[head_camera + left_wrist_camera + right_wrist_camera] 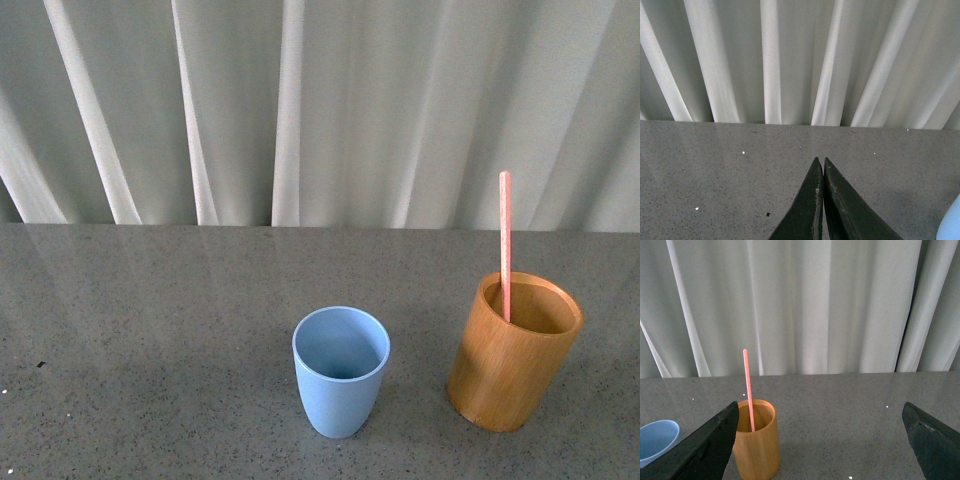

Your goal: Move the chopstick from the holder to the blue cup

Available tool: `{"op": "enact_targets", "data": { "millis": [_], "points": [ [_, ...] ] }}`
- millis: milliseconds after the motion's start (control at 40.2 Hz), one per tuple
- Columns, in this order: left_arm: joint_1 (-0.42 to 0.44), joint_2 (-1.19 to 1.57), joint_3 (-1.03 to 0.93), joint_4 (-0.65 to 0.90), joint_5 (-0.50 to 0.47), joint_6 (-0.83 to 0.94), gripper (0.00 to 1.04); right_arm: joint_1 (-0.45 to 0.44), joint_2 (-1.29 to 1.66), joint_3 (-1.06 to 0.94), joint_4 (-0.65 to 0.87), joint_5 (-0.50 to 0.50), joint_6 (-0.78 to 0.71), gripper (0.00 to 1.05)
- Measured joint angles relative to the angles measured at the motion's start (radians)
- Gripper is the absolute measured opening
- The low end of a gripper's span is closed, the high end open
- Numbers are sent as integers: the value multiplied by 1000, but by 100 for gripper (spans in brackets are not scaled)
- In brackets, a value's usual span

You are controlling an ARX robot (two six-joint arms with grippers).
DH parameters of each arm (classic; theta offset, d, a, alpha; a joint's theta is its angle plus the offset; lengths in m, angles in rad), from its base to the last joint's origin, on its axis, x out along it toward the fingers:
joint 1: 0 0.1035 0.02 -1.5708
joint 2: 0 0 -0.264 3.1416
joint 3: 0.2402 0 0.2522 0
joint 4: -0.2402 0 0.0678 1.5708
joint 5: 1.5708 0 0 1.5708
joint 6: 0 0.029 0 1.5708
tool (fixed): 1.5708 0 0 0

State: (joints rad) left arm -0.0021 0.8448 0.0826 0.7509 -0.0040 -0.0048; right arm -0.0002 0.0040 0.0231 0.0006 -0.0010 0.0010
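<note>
A pink chopstick (505, 240) stands nearly upright in the orange-brown wooden holder (512, 355) at the right of the grey table. The light-blue cup (340, 370) stands empty to its left, a short gap between them. Neither arm shows in the front view. In the right wrist view the holder (756, 440) with the chopstick (748, 390) sits ahead, close to one finger, and the blue cup (655, 440) is at the edge. My right gripper (820, 412) is wide open and holds nothing. My left gripper (821, 161) is shut and empty above bare table, with the blue cup's rim (950, 225) at the frame corner.
The speckled grey tabletop (150, 340) ends at a white pleated curtain (300, 100) along the far edge. Nothing else stands on the table in these views.
</note>
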Motion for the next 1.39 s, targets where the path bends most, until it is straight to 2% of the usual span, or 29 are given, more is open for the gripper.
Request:
{"op": "enact_targets", "data": {
  "millis": [100, 572, 1393],
  "points": [
    [0, -39, -49, 23, 2, 0, 4, 0, 0, 0, 0, 1, 0, 95],
    [0, -351, -64, -262, 3, 0, 4, 0, 0, 0, 0, 0, 0, 95],
    [0, -663, -64, -565, 4, 0, 4, 0, 0, 0, 0, 0, 0, 95]
  ]
}}
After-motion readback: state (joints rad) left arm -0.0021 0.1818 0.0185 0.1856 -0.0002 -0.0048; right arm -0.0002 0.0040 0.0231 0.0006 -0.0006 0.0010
